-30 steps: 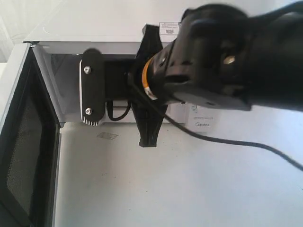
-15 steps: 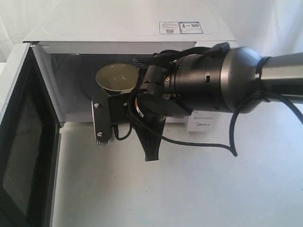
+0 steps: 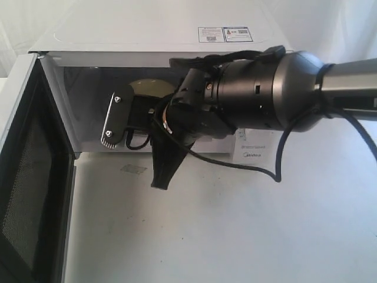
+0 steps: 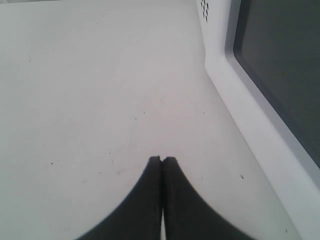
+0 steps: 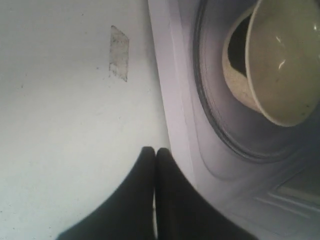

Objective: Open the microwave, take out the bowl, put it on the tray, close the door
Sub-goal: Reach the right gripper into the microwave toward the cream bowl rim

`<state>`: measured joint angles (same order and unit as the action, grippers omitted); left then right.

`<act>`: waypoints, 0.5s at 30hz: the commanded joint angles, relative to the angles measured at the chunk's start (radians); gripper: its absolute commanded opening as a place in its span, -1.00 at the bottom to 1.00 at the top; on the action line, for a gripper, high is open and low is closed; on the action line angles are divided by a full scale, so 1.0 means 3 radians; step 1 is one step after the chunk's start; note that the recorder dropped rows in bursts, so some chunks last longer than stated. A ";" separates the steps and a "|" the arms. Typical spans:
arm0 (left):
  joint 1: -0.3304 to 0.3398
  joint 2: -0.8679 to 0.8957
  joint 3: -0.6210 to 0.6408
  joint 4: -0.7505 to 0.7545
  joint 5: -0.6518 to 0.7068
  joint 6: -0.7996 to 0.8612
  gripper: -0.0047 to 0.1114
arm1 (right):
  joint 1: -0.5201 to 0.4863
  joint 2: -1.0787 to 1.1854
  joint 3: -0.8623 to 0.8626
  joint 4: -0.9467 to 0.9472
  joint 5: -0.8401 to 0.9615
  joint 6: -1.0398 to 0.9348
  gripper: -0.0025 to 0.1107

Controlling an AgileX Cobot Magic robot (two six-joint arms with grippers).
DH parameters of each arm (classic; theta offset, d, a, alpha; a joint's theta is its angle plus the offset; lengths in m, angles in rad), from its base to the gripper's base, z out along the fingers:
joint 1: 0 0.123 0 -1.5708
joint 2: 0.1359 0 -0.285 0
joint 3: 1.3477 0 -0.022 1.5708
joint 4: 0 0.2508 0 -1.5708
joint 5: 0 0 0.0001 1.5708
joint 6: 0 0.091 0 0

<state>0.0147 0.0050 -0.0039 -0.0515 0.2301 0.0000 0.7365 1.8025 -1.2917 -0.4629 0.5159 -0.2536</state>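
Note:
The white microwave (image 3: 147,35) stands at the back with its door (image 3: 29,177) swung open to the left. Inside, the cream bowl (image 3: 150,87) sits on the turntable (image 5: 220,125), mostly hidden by my right arm in the exterior view. The right wrist view shows the bowl (image 5: 285,65) clearly. My right gripper (image 3: 159,185) is shut and empty, tips down just in front of the cavity's lower edge (image 5: 172,100). My left gripper (image 4: 162,159) is shut and empty over the white table, beside the door's dark window (image 4: 285,75). The tray is out of view.
A small patch of tape (image 3: 133,170) lies on the white table (image 3: 235,236) in front of the microwave. The right arm's black cable (image 3: 259,171) hangs in a loop over the table. Stickers (image 3: 224,33) sit on the microwave's top.
My right arm has pulled back and turned in front of the cavity. Its shut fingertips swung to the left and the wrist bracket rose, hiding more of the bowl than half a second ago.

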 commanded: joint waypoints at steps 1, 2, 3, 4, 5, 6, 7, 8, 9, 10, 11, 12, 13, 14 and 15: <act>0.0010 -0.0017 0.0013 -0.0021 0.0008 0.0000 -0.92 | -0.0148 0.0018 -0.0217 0.0986 0.0101 -0.0937 -0.96; 0.0010 -0.0017 0.0013 -0.0021 0.0008 0.0000 -0.92 | -0.0164 0.0018 -0.0273 0.1333 0.0233 -0.1355 -0.96; 0.0010 -0.0017 0.0013 -0.0021 0.0008 0.0000 -0.92 | -0.0164 0.0018 -0.0325 0.1622 0.0390 -0.1760 -0.96; 0.0010 -0.0017 0.0013 -0.0021 0.0008 0.0000 -0.92 | -0.0164 0.0018 -0.0359 0.1795 0.0496 -0.2047 -0.96; 0.0010 -0.0017 0.0013 -0.0021 0.0008 0.0000 -0.92 | -0.0164 0.0018 -0.0365 0.1884 0.0537 -0.2335 -0.96; 0.0010 -0.0017 0.0013 -0.0021 0.0008 0.0000 -0.92 | -0.0157 0.0018 -0.0365 0.1891 0.0502 -0.2488 -0.96; 0.0010 -0.0017 0.0013 -0.0021 0.0008 0.0000 -0.92 | -0.0157 0.0018 -0.0365 0.1875 0.0437 -0.2499 -0.96; 0.0010 -0.0017 0.0013 -0.0021 0.0008 0.0000 -0.92 | -0.0157 0.0033 -0.0365 0.1874 0.0337 -0.2481 -0.96; 0.0010 -0.0017 0.0013 -0.0021 0.0008 0.0000 -0.92 | -0.0157 0.0046 -0.0365 0.1868 0.0139 -0.2431 -0.96; 0.0010 -0.0017 0.0013 -0.0021 0.0008 0.0000 -0.92 | -0.0157 0.0065 -0.0365 0.1868 0.0054 -0.2439 -0.96; 0.0010 -0.0017 0.0013 -0.0021 0.0008 0.0000 -0.92 | -0.0157 0.0081 -0.0365 0.1861 -0.0027 -0.2457 -0.93; 0.0010 -0.0017 0.0013 -0.0021 0.0008 0.0000 -0.92 | -0.0157 0.0096 -0.0365 0.1861 -0.0035 -0.2457 -0.89; 0.0010 -0.0017 0.0013 -0.0021 0.0008 0.0000 -0.92 | -0.0157 0.0109 -0.0365 0.1861 -0.0035 -0.2457 -0.77; 0.0010 -0.0017 0.0013 -0.0021 0.0008 0.0000 -0.92 | -0.0157 0.0116 -0.0365 0.1861 -0.0029 -0.2457 -0.68; 0.0010 -0.0017 0.0013 -0.0021 0.0008 0.0000 -0.92 | -0.0157 0.0133 -0.0365 0.1853 -0.0035 -0.2457 -0.47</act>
<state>0.0147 0.0050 -0.0039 -0.0515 0.2301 0.0000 0.6922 1.8380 -1.3963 0.0921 0.5173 -0.9791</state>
